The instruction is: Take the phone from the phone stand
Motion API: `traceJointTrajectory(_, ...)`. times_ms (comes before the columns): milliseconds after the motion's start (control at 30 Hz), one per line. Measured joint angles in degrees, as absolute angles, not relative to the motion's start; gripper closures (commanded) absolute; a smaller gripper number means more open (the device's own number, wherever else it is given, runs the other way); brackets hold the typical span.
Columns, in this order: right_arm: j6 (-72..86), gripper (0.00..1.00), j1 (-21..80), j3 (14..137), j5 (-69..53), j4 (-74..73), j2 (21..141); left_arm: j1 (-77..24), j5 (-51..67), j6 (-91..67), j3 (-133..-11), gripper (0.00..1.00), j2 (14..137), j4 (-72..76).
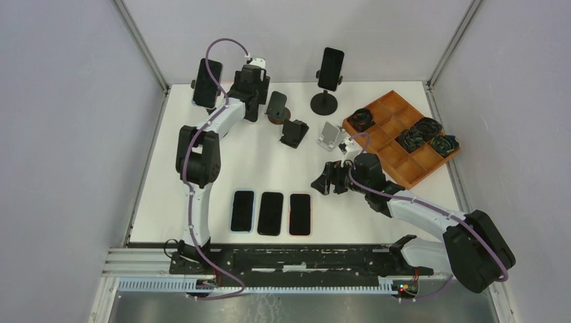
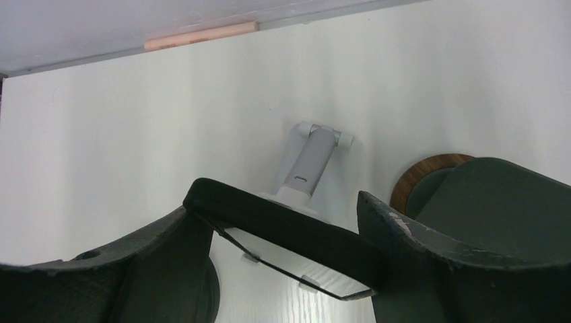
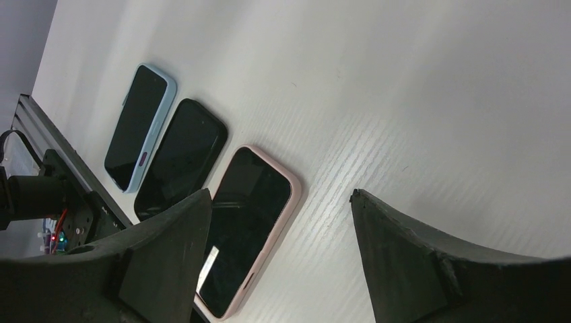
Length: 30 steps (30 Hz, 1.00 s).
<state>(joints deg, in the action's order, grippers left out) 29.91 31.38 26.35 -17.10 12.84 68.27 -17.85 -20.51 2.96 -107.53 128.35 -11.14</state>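
Note:
A black phone stands upright at the far left, and in the left wrist view another, just right of it, spans the gap between my fingers. My left gripper is shut on its two side edges. The silver stand arm shows just behind the phone, and two small white stand tabs lie against its screen edge. A third black phone sits on a black round-base stand at the back. My right gripper is open and empty, low over the table beside a pink-cased phone.
Three phones lie flat in a row near the front edge. Empty stands: a wood-base one, a black one, a white one. A wooden compartment tray with coiled cables is at the right.

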Motion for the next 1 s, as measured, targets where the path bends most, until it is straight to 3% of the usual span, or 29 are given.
traceJointTrajectory(433, 29.0, 0.18, 31.4, 27.1, -18.1, 12.3, 67.9, -21.1, -17.6, 0.9, -106.5, 0.77, 116.8, -17.4)
traceJointTrajectory(700, 22.4, 0.10, 31.4, 40.2, -15.7, 13.6, 71.2, -22.1, -10.3, -1.3, -103.9, 0.87, 102.5, -23.6)
traceJointTrajectory(800, 20.1, 0.10, 32.1, 44.2, -13.2, 17.8, 72.8, -22.3, -8.3, -2.5, -103.0, 0.84, 97.8, -25.2)
traceJointTrajectory(1000, 19.6, 0.09, 33.8, 46.9, -10.8, 20.4, 77.6, -22.4, -4.2, -1.8, -95.9, 0.67, 92.3, -26.6)
